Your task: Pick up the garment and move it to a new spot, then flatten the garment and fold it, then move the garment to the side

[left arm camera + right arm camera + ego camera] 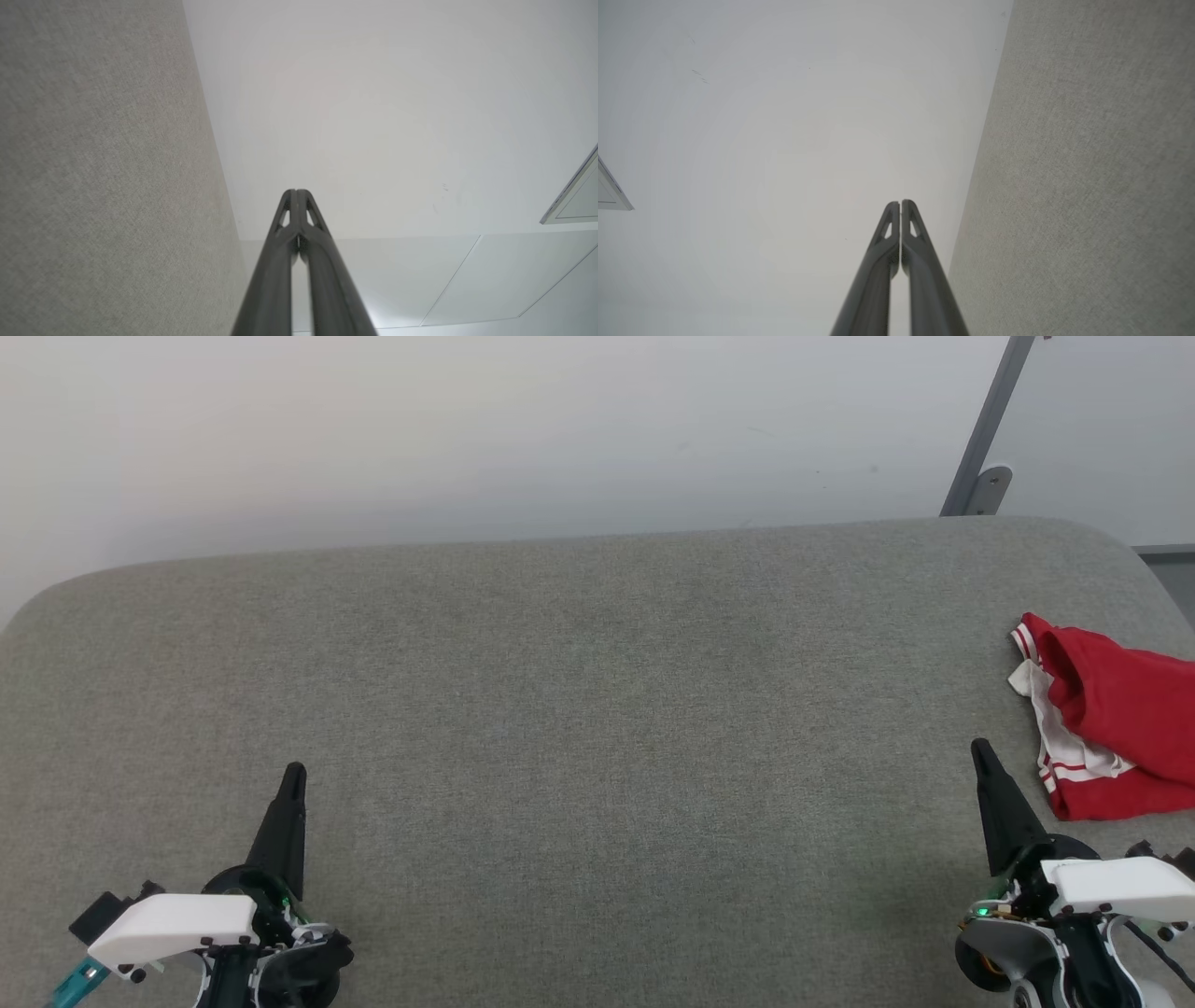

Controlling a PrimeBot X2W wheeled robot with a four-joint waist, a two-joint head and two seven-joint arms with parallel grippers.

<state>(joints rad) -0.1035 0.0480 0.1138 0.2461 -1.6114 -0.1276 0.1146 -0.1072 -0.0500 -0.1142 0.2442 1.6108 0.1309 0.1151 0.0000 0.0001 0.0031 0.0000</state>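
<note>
**Both grippers pressed together and empty; garment beside the right one, partly out of frame**

The left gripper (295, 773) hovers well above the grey upholstered surface (597, 709). In the head view it reads as a single dark spike. The left wrist view confirms it: the two fingers (280, 261) meet at their tips, with only a thin slit lower down and nothing between them. The right gripper (980, 749) is in the same condition. Its fingers (924, 266) touch at the tips and carry nothing. Both wrist housings are cut off by the bottom edge of the head view.

The garment (1120, 709) lies on the surface just to the outer side of the right gripper, level with its fingertips and a little ahead of them. A narrow strip of grey cloth separates the two, so there is no contact. It is well apart from the left gripper, across the full width of the surface.

The garment is folded into a layered bundle. Red cloth overlaps a white part with red-striped trim on the side nearest the right gripper. Its far portion runs past the right edge of the head view, so its full extent cannot be judged. The folds hide the rest of its face.

Ahead of both grippers the surface ends at a pale wall (467, 429). A grey metal strut (985, 439) stands against the wall beyond the right gripper, with its top cut off.
</note>
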